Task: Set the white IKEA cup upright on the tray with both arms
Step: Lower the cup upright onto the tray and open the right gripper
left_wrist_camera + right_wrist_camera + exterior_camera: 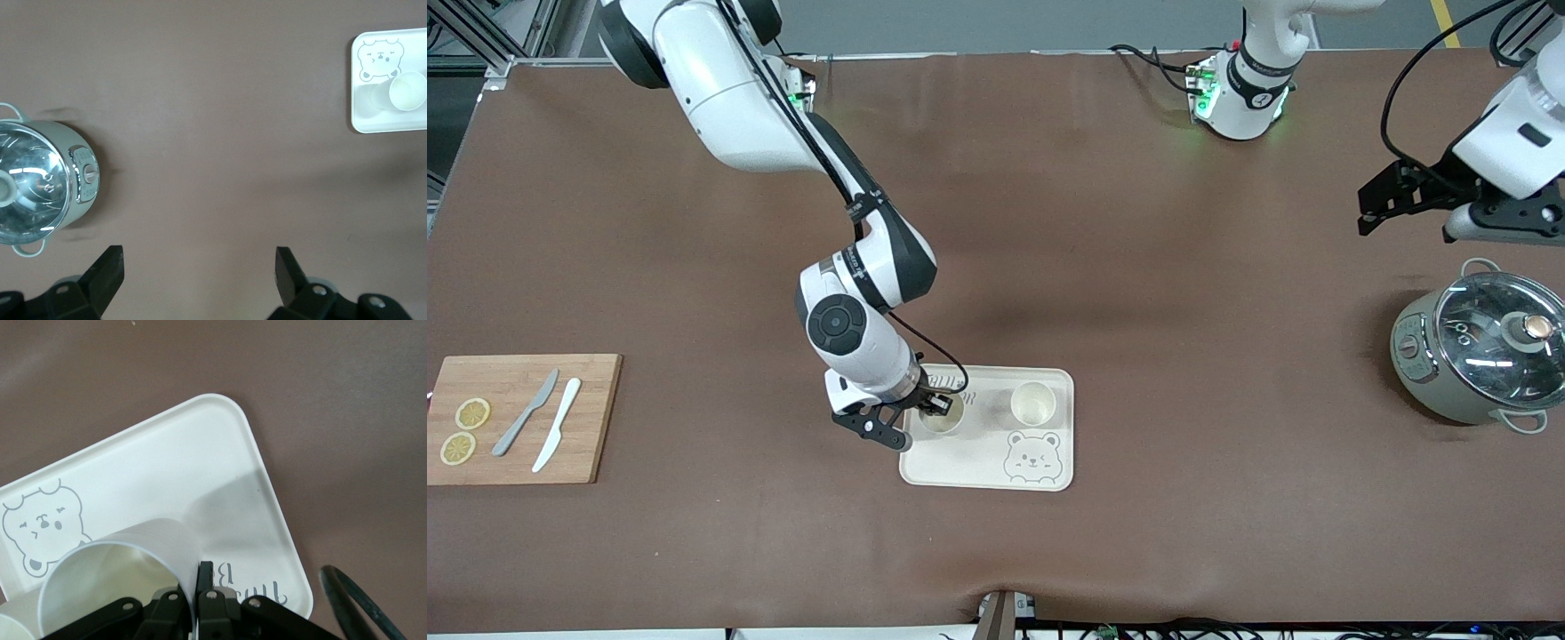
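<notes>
The cream bear-face tray (pixel 987 467) lies on the brown table. My right gripper (pixel 943 407) is shut on the rim of a white cup (pixel 941 420), which stands upright on the tray at the end toward the right arm; in the right wrist view the cup wall (pixel 153 543) is pinched between the fingers over the tray (pixel 220 453). A second white cup (pixel 1032 403) stands upright on the tray beside it. My left gripper (pixel 1371 203) is open and empty, up over the table near the pot; the left wrist view shows its fingertips (pixel 110 263) wide apart, with the tray (pixel 360 120) and a cup (pixel 407 90) far off.
A grey-green pot with a glass lid (pixel 1480 356) stands at the left arm's end, also in the left wrist view (pixel 40 183). A wooden cutting board (pixel 520 418) with two knives and lemon slices lies at the right arm's end.
</notes>
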Robot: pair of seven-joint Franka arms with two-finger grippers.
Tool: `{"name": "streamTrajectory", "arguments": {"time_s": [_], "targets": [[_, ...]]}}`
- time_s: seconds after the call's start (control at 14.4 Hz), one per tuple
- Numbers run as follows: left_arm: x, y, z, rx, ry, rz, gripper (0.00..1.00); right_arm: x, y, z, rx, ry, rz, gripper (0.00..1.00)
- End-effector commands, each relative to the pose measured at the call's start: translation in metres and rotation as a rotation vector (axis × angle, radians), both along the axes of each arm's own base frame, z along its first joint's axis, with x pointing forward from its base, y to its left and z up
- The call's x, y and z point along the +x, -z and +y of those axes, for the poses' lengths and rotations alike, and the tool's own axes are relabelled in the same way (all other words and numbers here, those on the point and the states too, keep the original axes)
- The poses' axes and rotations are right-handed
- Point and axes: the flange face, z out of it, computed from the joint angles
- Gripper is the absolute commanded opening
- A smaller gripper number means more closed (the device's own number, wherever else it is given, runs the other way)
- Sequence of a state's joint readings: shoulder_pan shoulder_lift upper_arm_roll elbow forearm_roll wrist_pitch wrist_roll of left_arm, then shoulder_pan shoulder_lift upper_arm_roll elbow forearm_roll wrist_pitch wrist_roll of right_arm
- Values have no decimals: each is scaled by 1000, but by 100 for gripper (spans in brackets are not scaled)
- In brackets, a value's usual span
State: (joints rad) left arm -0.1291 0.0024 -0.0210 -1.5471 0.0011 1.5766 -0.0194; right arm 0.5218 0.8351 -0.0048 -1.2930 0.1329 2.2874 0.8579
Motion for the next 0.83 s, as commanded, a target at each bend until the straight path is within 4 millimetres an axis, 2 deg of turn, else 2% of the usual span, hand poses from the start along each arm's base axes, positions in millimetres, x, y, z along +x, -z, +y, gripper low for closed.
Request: {"name": "streamTrajectory", "arguments": {"time_s": [0.0, 0.76], "targets": [[4, -4, -2, -2, 24, -5, 100, 4, 10, 9, -7, 16, -26, 0], [5, -5, -3, -53, 41, -5, 100, -1, 36, 16, -18, -1, -52, 0]]}}
